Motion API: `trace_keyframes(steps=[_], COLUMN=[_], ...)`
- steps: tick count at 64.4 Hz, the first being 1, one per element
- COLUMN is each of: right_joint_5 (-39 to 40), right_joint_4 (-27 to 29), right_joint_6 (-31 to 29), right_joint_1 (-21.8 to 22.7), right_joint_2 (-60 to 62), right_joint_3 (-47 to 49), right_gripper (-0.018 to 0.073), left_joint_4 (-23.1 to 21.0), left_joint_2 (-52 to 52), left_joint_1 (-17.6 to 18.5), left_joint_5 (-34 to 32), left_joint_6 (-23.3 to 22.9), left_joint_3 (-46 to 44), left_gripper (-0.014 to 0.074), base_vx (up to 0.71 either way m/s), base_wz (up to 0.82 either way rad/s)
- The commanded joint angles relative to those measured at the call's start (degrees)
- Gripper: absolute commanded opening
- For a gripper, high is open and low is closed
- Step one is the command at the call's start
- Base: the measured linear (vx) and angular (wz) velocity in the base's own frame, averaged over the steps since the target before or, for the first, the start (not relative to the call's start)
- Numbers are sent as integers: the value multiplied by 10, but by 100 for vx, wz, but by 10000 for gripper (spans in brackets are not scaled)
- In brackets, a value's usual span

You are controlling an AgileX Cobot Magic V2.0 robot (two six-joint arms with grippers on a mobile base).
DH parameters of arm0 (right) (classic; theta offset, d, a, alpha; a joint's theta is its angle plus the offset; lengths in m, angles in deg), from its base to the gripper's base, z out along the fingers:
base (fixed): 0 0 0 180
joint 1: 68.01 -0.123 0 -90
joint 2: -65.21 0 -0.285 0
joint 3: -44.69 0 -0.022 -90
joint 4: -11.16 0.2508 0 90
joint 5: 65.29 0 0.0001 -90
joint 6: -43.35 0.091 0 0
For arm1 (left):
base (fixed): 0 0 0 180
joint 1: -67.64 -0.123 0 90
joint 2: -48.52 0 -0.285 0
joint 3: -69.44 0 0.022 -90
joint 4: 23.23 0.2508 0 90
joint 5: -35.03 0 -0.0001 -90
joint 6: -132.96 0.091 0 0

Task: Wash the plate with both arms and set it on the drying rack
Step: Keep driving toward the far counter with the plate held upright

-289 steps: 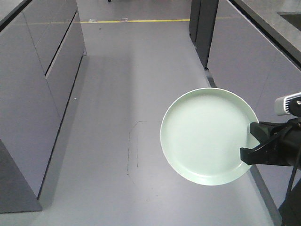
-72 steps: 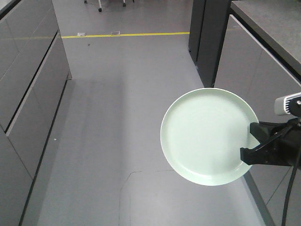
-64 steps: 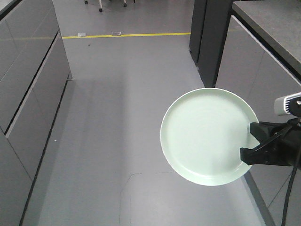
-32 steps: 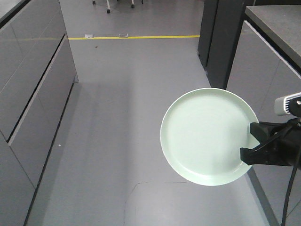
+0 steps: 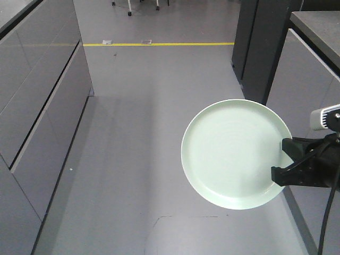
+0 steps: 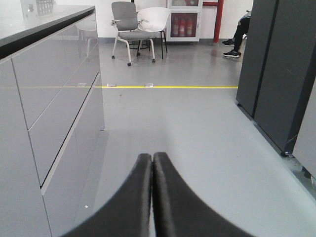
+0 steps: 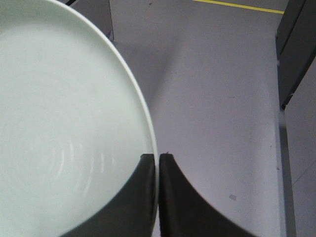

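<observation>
At the near right, the right gripper (image 5: 283, 159) pinches the plate (image 5: 234, 154) by its right rim alone, so the rest reaches out leftward over the floor (image 5: 133, 159). The left gripper (image 6: 152, 160) has its fingers pressed together on nothing. That single edge hold is the risk: a jolt or swing could make the plate pivot, slip and drop. Its hollow face turns up toward the front camera, and being round it has no long axis. Farther off lie a yellow line (image 5: 159, 44) and chairs (image 6: 133, 19); no drying rack shows.
</observation>
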Motion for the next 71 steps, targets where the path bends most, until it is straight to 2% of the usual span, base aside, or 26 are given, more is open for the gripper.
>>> trace_keyframes(steps=[1, 71], right_joint_5=[42, 42], right_joint_4=[2, 2], right_joint_6=[-4, -4], right_joint_1=[2, 2], right_joint_2=[9, 9], right_joint_3=[15, 15], right_gripper=[-5, -5], left_joint_4=[-1, -1], left_joint_2=[-9, -9], left_joint_1=[5, 5], left_joint_5=[-38, -38], left_joint_6=[0, 0], left_joint_3=[9, 9], left_gripper=[4, 4], base_vx=[13, 13], base_wz=[5, 1])
